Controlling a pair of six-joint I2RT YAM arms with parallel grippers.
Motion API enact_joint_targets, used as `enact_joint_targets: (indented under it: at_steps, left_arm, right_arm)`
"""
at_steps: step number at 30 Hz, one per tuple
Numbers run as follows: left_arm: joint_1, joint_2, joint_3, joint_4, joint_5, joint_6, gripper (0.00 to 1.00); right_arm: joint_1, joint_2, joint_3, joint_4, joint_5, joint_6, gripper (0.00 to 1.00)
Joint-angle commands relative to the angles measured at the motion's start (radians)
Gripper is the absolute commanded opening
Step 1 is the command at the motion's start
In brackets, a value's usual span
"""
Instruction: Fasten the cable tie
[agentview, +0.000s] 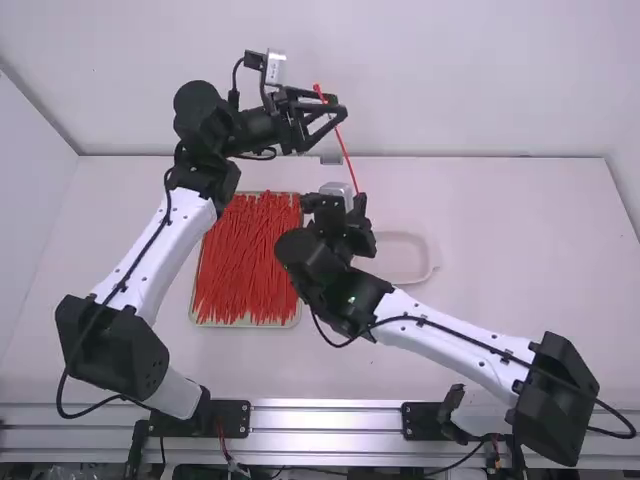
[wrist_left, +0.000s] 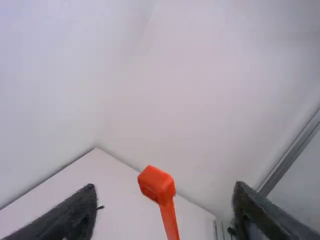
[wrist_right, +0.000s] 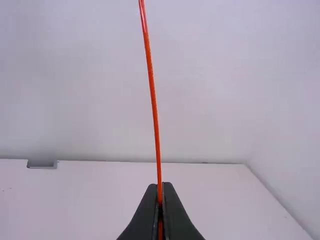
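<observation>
Red cable tie (wrist_right: 152, 110) held above the bench (agentview: 500, 200).
Right gripper (wrist_right: 160, 192) jaws clamp its strap; left gripper (wrist_left: 165, 190) jaws gape around its head (wrist_left: 156, 184), 12 o'clock of the right. Probably light, springy, slick: grip near the head.

obstacles: tray of ties (agentview: 245, 262), white dish (agentview: 408, 256) (mid-table), raised cable tie (agentview: 346, 155) | passage: table (agentview: 530, 230) right of dish

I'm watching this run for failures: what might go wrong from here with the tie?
1. The left claw is open, and the head stands free between its fingers. Closing off-centre might knock the head aside.
2. The right claw is shut on the thin strap alone, which rises long and slightly bowed. It may sway or slip, spoiling the threading.
</observation>
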Motion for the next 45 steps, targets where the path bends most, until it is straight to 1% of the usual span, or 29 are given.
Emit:
enact_joint_targets:
  at_steps: [1,3,4,6,7,8,9,10,19,21,22,25,26,27,28,29,30,32,36,40,41,43,44,45]
  left_arm:
    - [-0.003,-0.006,0.023,0.003,-0.003,-0.001,0.35]
    - [-0.007,-0.006,0.023,0.003,-0.004,-0.001,0.32]
    - [-0.008,-0.006,0.023,0.0,-0.004,-0.001,0.33]
    - [-0.004,-0.006,0.023,0.0,-0.004,-0.001,0.27]
    - [-0.003,-0.006,0.023,0.0,-0.004,-0.001,0.2]
    - [-0.007,-0.006,0.023,0.0,-0.004,-0.001,0.17]
    - [-0.007,-0.006,0.023,0.0,-0.004,-0.001,0.04]
    - [-0.005,-0.006,0.023,0.0,-0.004,-0.001,0.02]
    - [0.004,-0.006,0.023,0.002,0.018,0.0,0.02]
    - [0.012,-0.006,0.023,-0.003,0.022,0.001,0.02]
    - [0.015,-0.006,0.023,-0.006,0.023,0.007,0.02]
    - [0.026,-0.006,0.023,-0.016,0.019,0.022,0.02]
    - [0.031,-0.006,0.023,-0.021,0.019,0.029,0.02]
    - [0.036,-0.006,0.023,-0.026,0.016,0.03,0.02]
    - [0.046,-0.006,0.023,-0.037,0.011,0.03,0.02]
    - [0.047,-0.006,0.023,-0.038,0.011,0.03,0.02]
    - [0.056,-0.006,0.023,-0.047,0.012,0.037,0.02]
    - [0.075,-0.006,0.023,-0.058,0.012,0.037,0.02]
    - [0.109,-0.006,0.023,-0.072,0.013,0.037,0.02]
    - [0.13,-0.006,0.023,-0.073,0.012,0.036,0.02]
    - [0.13,-0.006,0.023,-0.073,0.012,0.036,0.02]
    - [0.141,-0.005,0.023,-0.076,0.012,0.037,0.02]
    - [0.142,-0.006,0.023,-0.076,0.013,0.037,0.02]
    - [0.145,-0.005,0.023,-0.078,0.014,0.037,0.02]
  right_arm:
    - [-0.005,0.004,0.039,0.003,0.011,-0.002,0.0]
    - [-0.004,0.004,0.039,0.002,-0.003,-0.01,0.0]
    - [-0.001,0.004,0.039,0.003,-0.014,-0.022,0.0]
    - [0.0,0.004,0.039,0.003,-0.017,-0.022,0.0]
    - [-0.004,0.004,0.039,0.005,-0.018,-0.024,0.0]
    - [-0.005,0.004,0.039,0.006,-0.017,-0.024,0.0]
    - [-0.005,0.004,0.039,0.005,-0.019,-0.024,0.0]
    - [-0.004,0.004,0.039,0.003,-0.023,-0.024,0.0]
    - [-0.005,0.004,0.039,0.003,-0.032,-0.024,0.0]
    - [-0.003,0.004,0.039,0.003,-0.032,-0.024,0.14]
    - [-0.002,0.004,0.039,0.003,-0.032,-0.024,0.17]
    - [-0.001,0.004,0.039,0.003,-0.035,-0.023,0.36]
    - [0.001,0.004,0.039,0.002,-0.04,-0.024,0.39]
    - [0.007,0.004,0.039,0.003,-0.048,-0.024,0.45]
    - [0.013,0.004,0.039,0.002,-0.059,-0.024,0.57]
    - [0.013,0.004,0.039,0.002,-0.06,-0.024,0.58]
    - [0.02,0.004,0.039,0.002,-0.058,-0.024,0.68]
    - [0.045,0.004,0.039,0.002,-0.058,-0.023,0.82]
    - [0.114,0.004,0.039,0.004,-0.058,-0.024,0.92]
    - [0.164,0.003,0.039,0.006,-0.058,-0.024,0.95]
    - [0.164,0.003,0.039,0.006,-0.058,-0.024,0.95]
    - [0.194,0.003,0.039,0.006,-0.058,-0.043,0.97]
    - [0.202,0.003,0.039,0.006,-0.058,-0.049,1.0]
    - [0.211,0.003,0.039,0.006,-0.056,-0.056,1.0]
